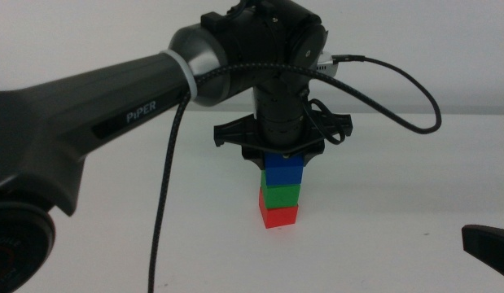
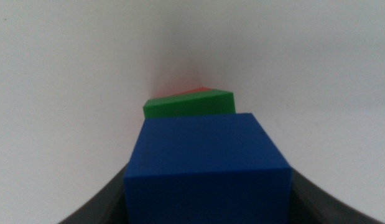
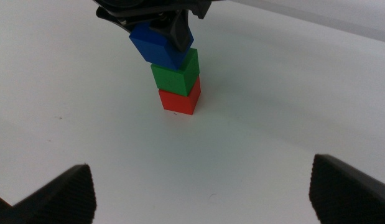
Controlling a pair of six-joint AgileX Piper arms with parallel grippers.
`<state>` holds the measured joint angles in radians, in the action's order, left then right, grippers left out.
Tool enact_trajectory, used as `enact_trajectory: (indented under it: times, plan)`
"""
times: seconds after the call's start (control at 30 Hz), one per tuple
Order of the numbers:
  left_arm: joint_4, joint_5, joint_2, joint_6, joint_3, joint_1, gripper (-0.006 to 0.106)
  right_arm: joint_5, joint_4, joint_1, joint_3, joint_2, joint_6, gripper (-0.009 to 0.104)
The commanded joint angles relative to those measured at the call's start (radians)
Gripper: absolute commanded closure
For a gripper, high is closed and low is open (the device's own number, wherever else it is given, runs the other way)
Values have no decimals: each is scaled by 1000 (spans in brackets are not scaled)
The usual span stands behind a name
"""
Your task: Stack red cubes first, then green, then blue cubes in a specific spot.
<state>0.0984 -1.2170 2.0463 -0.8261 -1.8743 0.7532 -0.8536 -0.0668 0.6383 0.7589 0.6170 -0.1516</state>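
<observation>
the left pincer (image 1: 284,155) hangs straight down over the stack, its two dark jaws closed against the sides of the blue cube (image 1: 284,170); in the left wrist view that cube fills the gap between the jaws, so the grip looks firm; the blue cube sits on, or a hair above, the green cube (image 1: 281,194), and from these views i cannot tell whether the two faces are fully in contact; the green cube rests on the red cube (image 1: 278,215), which stands on the bare white surface (image 1: 398,203), the spot chosen for the stack.

the risk lies in the release; in the right wrist view the blue cube (image 3: 156,45) looks turned and shifted a little off the green cube (image 3: 175,73) beneath it, overhanging one side; if the jaws open while it is off-centre or not seated flat, it may tip or slide off; if one jaw drags as it opens or lifts, it could pull the blue cube sideways and topple the green and red cube (image 3: 180,100) with it, since nothing steadies the column.

the right pincer (image 3: 201,186) waits high and well apart from the stack, jaws spread wide and holding nothing.
</observation>
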Motion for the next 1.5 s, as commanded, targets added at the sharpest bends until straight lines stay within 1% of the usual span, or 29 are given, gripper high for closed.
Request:
enact_trajectory:
  times: [0.0,0.6,0.63,0.7,0.73,0.8,0.83,0.87,0.97,1.0,1.07,1.13,1.2,1.3,1.4,1.43,1.47]
  plan:
    - [8,-95,4,-15,-6,5,102,9,-9,-6,-3,-5,11,3]
    - [20,-73,65,-19,-8,5,102,9,-9,-6,-3,-5,11,3]
    - [20,-70,70,-17,-8,5,102,9,-9,-6,-3,-5,11,3]
    - [22,-66,70,-17,-8,5,98,9,-9,-6,-3,-5,11,3]
    - [24,-61,74,-17,-8,5,88,9,-9,-6,-3,-5,11,3]
    - [24,-61,76,-17,-8,5,80,9,-9,-6,-3,-5,11,3]
    - [24,-56,78,-17,-8,5,69,9,-9,-6,-3,-5,11,3]
    - [33,-36,78,-17,-8,5,38,9,-9,-6,-3,-5,11,3]
    - [47,-39,63,-10,-8,5,22,9,-9,-6,-3,-5,11,3]
    - [56,-43,51,-10,-8,5,19,9,-9,-6,-3,-5,11,3]
    - [84,-62,8,-8,-8,5,14,9,-9,-6,-3,-5,11,3]
    - [122,-95,-58,3,-8,5,13,9,-9,-6,-3,-5,11,3]
    - [135,-95,-136,108,-6,5,13,9,-9,-6,-3,-5,11,3]
    - [145,-97,-277,345,-6,5,13,9,-9,-6,-3,-5,11,3]
    - [152,-99,-419,737,13,5,13,9,-9,-6,-3,-5,11,3]
    - [152,-100,-472,833,35,5,13,9,-9,-6,-3,-5,11,3]
    - [155,-101,-527,855,66,5,13,9,-9,-6,-3,-5,11,3]
